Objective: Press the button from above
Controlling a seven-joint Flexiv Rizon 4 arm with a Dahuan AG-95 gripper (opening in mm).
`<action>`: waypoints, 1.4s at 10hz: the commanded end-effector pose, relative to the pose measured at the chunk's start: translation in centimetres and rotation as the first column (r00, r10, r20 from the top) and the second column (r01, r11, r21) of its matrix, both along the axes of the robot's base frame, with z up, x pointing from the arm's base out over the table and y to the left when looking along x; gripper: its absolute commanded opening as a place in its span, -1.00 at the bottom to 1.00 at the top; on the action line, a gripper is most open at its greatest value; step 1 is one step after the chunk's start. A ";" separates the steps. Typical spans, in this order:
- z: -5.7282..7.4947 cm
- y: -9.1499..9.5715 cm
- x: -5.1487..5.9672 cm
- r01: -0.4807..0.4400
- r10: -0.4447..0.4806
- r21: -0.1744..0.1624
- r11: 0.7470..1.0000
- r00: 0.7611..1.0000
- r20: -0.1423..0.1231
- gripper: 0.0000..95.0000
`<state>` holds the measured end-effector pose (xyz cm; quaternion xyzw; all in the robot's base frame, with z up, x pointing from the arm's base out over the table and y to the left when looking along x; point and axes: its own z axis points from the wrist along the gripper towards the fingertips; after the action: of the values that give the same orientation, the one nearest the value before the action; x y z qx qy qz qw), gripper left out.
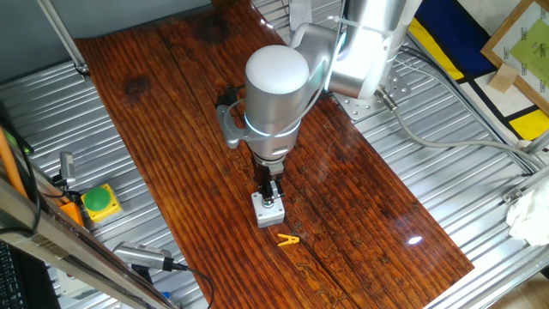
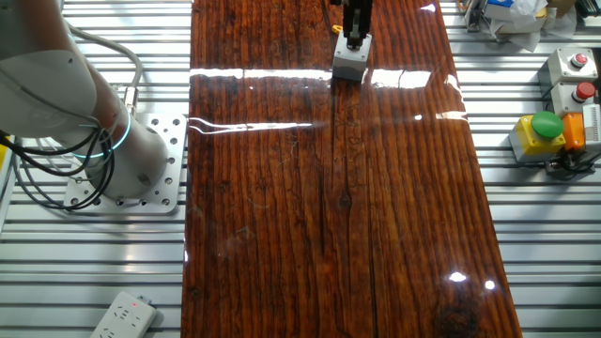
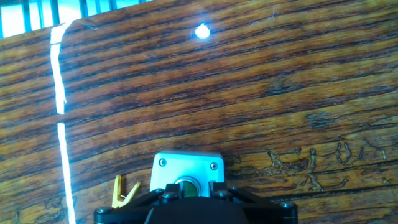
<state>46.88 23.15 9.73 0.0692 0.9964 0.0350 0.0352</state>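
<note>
The button is small, round and green, set in a square light-grey box on the wooden table top. In the hand view my gripper is right above it, a dark finger on each side of the button, with the green showing through the gap between them. In one fixed view the gripper points straight down onto the top of the box. In the other fixed view the gripper stands on the box at the far end of the table. I cannot tell whether the fingertips touch the button.
A yellow clothespin lies just beside the box, also in the hand view. A larger green button in a yellow housing sits off the board on the metal frame. Red-button boxes and a power strip lie off the board.
</note>
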 end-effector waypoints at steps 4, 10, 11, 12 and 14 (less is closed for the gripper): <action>-0.4 0.0 0.0 0.001 -0.001 0.004 1.000 1.000 0.008 -0.60; -0.5 0.0 0.0 0.002 -0.002 0.005 1.000 1.000 0.010 -0.60; -0.6 0.0 0.0 0.003 -0.003 0.006 1.000 1.000 0.011 -0.60; -0.6 0.0 0.0 0.003 -0.003 0.006 1.000 1.000 0.012 -0.60; -0.6 -0.1 0.0 0.003 -0.003 0.008 1.000 1.000 0.012 -0.60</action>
<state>46.84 23.11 9.18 0.0712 0.9959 0.0389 0.0411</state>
